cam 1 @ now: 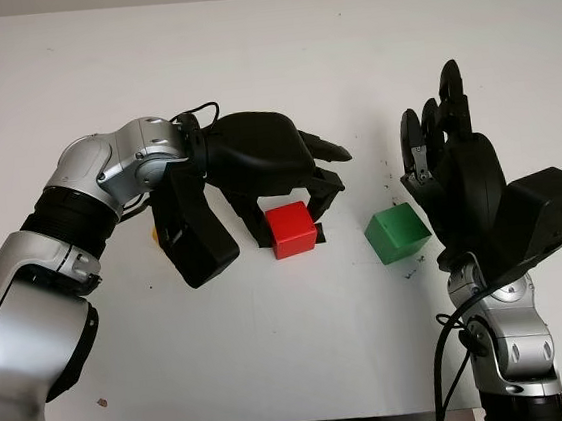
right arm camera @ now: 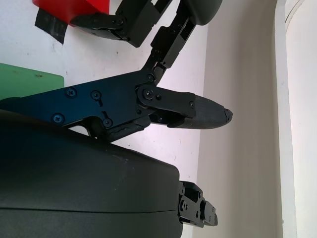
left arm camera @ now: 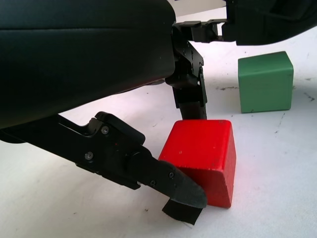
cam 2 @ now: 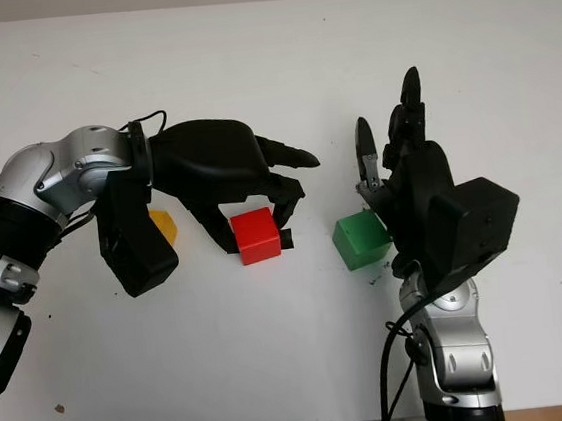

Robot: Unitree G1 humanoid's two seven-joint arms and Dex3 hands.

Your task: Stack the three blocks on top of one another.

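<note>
Left hand [cam 1: 283, 185] arched over the red block [cam 1: 292, 228] near table [cam 1: 244, 53] centre, fingers curled down around it: 1 pad [left arm camera: 183, 188] at the block's near lower corner, another finger [left arm camera: 190, 94] against the far side. Contact looks made on both sides, though whether the pinch is firm cannot be told. Block standing on the table, not lifted, probably being released.

Green block [cam 1: 397, 233] at 3 o'clock of the red one, a little apart, also on the table, likely the base for the stack. Right hand [cam 1: 451, 152] upright just at 3 o'clock of the green block, open, holding nothing, seemingly parked out of the path.

Yellow block [cam 2: 161, 224] at 9 o'clock of the red one, mostly hidden behind the left forearm.

No long axis on any of the 3 blocks, all cube-like. Red block nearly square, 1 flat face toward 6 o'clock; green block rotated, corner forward. Top faces level, suited to stacking.
</note>
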